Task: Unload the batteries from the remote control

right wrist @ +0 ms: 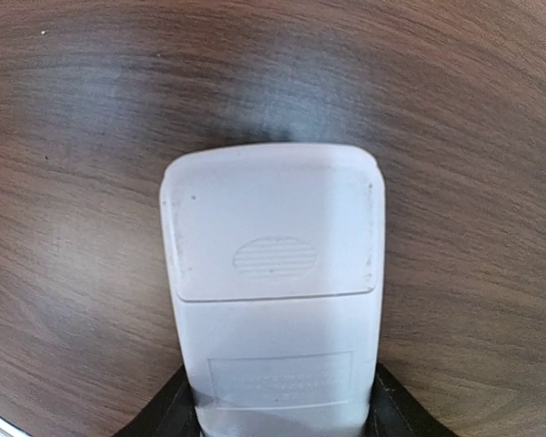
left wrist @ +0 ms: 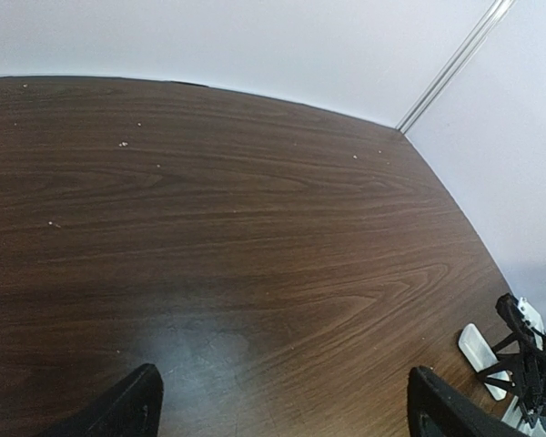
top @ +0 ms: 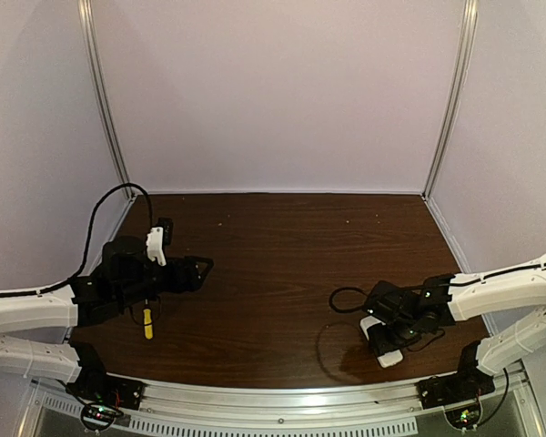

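The remote control (right wrist: 273,300) is a white bar lying back side up on the table at the near right (top: 383,345). Its battery cover with a ribbed oval (right wrist: 275,257) is closed, so the batteries are hidden. My right gripper (right wrist: 278,411) is shut on the remote, its black jaws against both long sides; it also shows in the top view (top: 396,330). My left gripper (top: 200,271) is open and empty over the left of the table, far from the remote. In the left wrist view its fingers (left wrist: 132,410) stand wide apart over bare wood, with the remote (left wrist: 482,350) at the far right.
A yellow-handled screwdriver (top: 147,323) lies on the table under the left arm. Pale walls enclose the wooden table (top: 282,246) at the back and sides. A metal rail (top: 282,401) runs along the near edge.
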